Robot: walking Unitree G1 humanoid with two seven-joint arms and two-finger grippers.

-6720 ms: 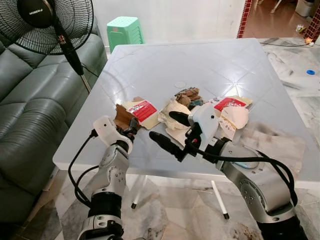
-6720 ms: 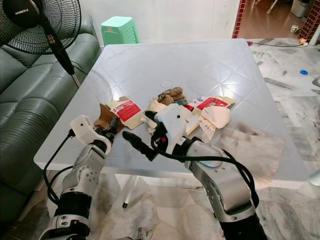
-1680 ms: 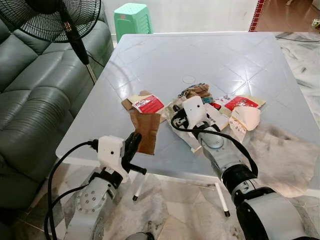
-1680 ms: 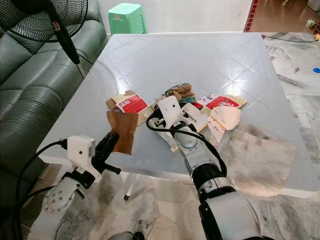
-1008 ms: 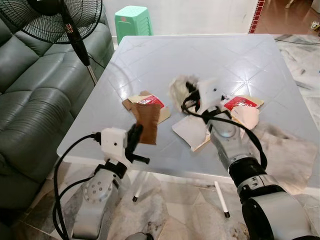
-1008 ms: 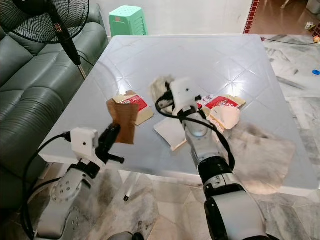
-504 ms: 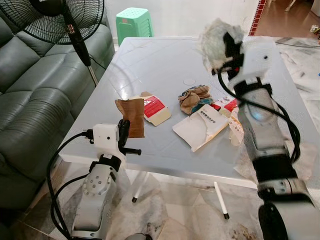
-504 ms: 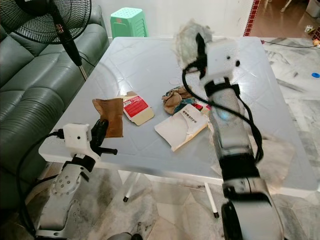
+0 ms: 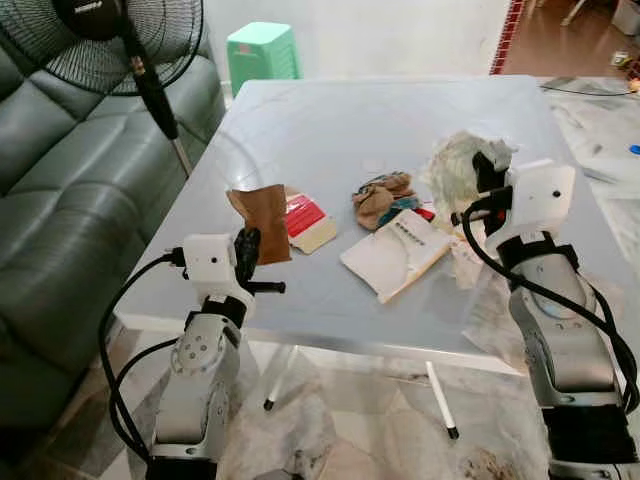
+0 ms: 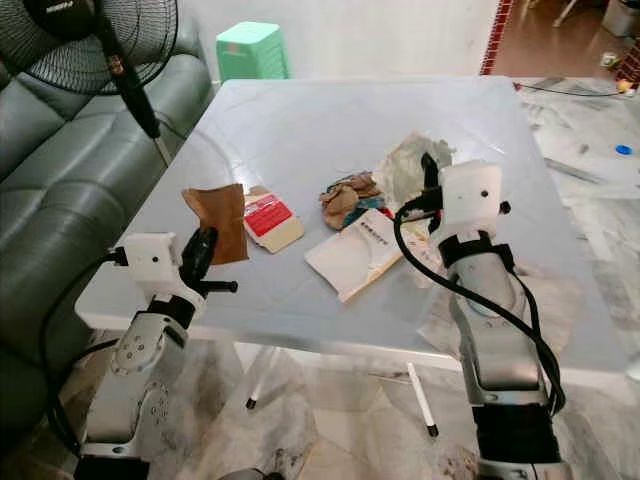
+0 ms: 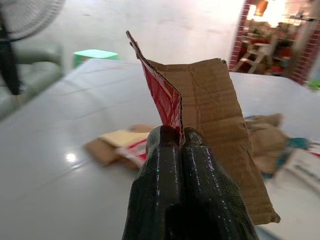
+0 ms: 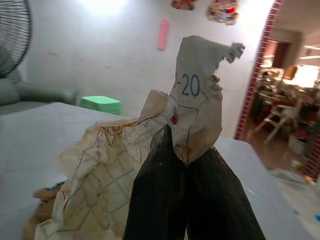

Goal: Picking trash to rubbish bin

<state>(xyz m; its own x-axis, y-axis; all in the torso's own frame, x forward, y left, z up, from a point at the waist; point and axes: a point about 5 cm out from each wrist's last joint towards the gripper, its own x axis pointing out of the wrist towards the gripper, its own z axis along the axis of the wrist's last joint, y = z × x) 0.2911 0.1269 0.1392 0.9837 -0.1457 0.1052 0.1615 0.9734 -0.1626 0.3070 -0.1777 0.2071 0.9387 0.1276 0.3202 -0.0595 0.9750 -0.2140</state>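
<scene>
The left gripper (image 11: pixel 180 142) has its jaws closed on a brown cardboard piece (image 11: pixel 215 125), sticking up above them. The right gripper (image 12: pixel 187 150) jaws pinch a crumpled paper wrapper (image 12: pixel 130 170), lifted over the tabletop (image 9: pixel 330 130).

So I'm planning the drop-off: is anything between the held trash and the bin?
Cannot tell. Left claw grips cardboard, right claw grips crumpled paper; no bin is visible.
</scene>
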